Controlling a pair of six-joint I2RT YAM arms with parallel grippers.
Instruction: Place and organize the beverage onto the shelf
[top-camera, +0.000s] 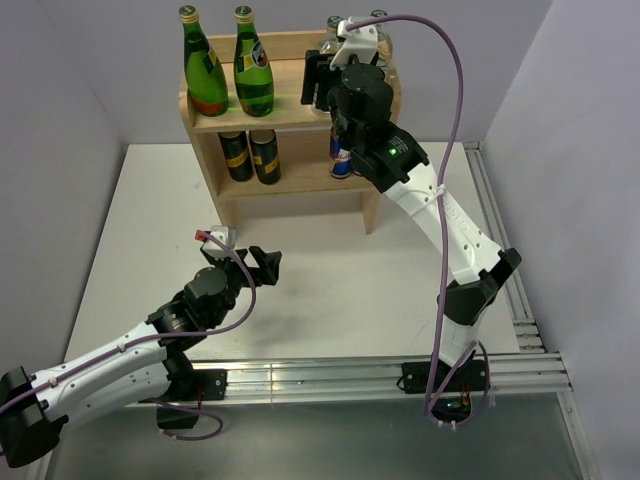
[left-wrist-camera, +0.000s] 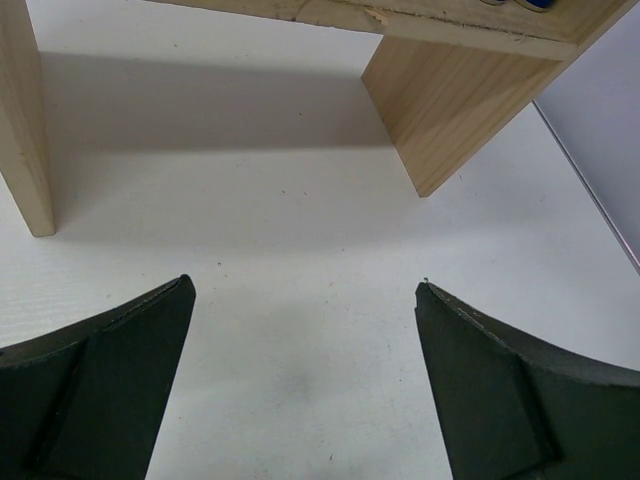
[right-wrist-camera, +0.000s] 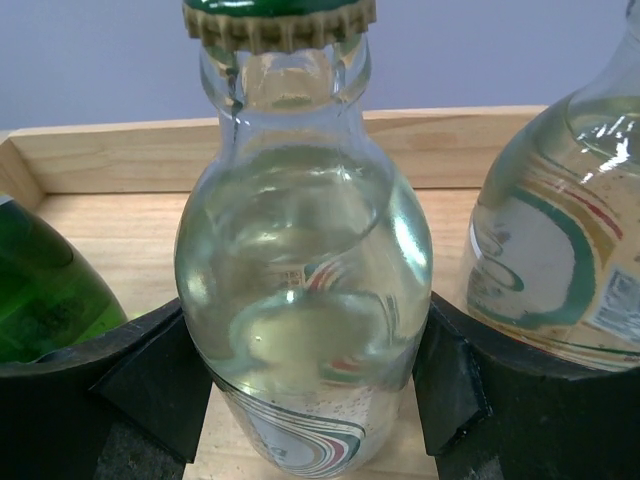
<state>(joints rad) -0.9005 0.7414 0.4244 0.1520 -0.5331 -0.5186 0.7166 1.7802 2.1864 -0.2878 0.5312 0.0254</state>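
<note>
clear bottle (right-wrist-camera: 300, 290): stands upright at the right end of the shelf (top-camera: 290, 46), on its top board, green crown cap on. sits clamped at the belly between the fingers of the right gripper (right-wrist-camera: 300, 400). just beside it on the right, a second clear bottle (right-wrist-camera: 560, 250); at the board's left end, two green bottles (top-camera: 205, 65). on the lower tier, dark cans (top-camera: 250, 155) and a blue can (top-camera: 341, 160). left gripper (left-wrist-camera: 305, 370): hangs spread wide, holding nothing, low over the white table (top-camera: 330, 280) before the shelf.

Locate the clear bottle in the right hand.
Right wrist view, centre: the clear bottle sits in the right hand at the shelf top tier, green bottle on its left, second clear bottle on its right.
</note>
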